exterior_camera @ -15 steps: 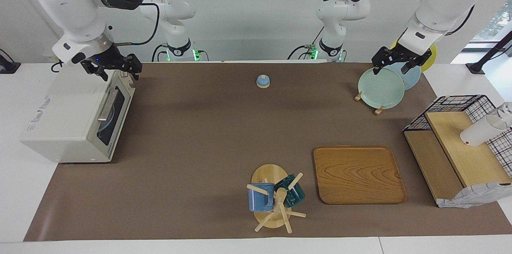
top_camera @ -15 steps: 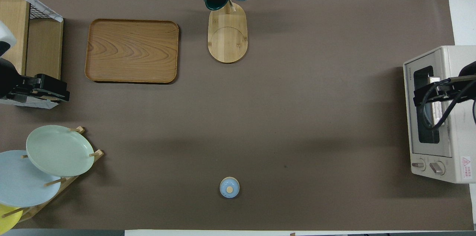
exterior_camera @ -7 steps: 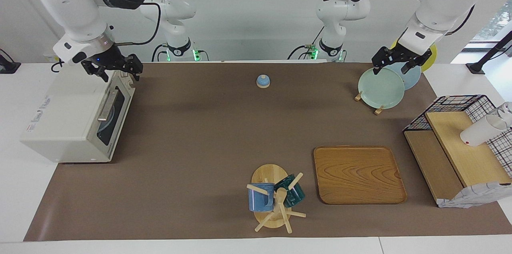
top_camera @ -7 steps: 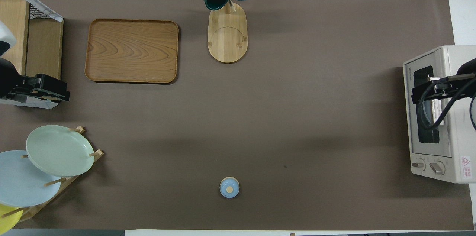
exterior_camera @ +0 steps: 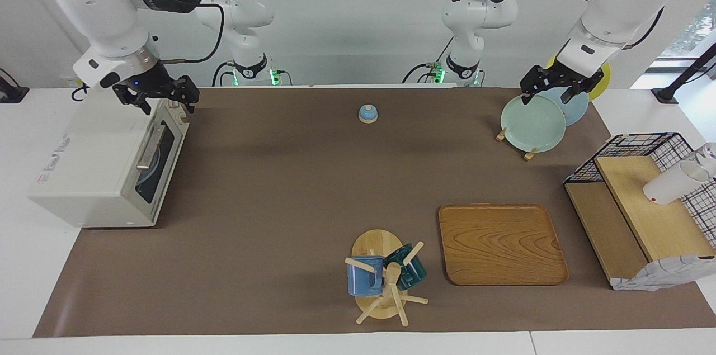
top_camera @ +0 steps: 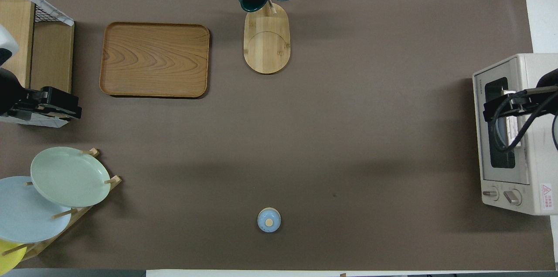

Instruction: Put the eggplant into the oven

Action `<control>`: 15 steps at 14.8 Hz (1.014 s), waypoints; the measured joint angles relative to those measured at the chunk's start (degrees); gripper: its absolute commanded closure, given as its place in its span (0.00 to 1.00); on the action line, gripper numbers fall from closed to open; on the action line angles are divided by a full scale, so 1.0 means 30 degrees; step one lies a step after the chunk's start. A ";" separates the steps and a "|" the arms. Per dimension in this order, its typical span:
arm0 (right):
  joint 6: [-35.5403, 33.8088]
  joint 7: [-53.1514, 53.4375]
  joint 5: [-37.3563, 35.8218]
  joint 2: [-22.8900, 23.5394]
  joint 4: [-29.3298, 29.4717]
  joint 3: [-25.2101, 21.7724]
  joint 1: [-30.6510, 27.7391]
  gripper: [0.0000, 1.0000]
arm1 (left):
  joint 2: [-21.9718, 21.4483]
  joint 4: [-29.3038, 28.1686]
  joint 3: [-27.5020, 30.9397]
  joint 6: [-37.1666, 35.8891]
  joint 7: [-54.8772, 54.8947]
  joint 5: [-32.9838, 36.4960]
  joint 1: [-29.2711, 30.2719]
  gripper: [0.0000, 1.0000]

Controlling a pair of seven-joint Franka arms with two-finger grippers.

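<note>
oven (exterior_camera: 95, 167) door shut, no eggplant in sight | right gripper (exterior_camera: 162, 99) over oven, open | left gripper (exterior_camera: 551, 86) waits, open | next: hook handle squarely

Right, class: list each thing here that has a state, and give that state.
Oven: door shut.
Tray: bare.
Mugs: hanging.
Plates: leaning on edge.
Right gripper: open, over oven.
Left gripper: open, over plates.
Eggplant: not in view.
</note>
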 measured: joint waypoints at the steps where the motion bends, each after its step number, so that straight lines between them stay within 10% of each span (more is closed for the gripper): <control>1: 0.0000 0.0000 0.0000 0.0001 -0.0001 -0.0023 -0.0002 0.00 | 0.0000 0.0000 0.0000 0.0000 0.0000 0.0000 0.0000 0.00; 15: 0.0005 0.0522 0.0918 0.0001 0.0347 -0.0191 -0.0311 0.00 | 0.0000 0.0000 0.0000 0.0000 0.0000 0.0000 0.0000 0.00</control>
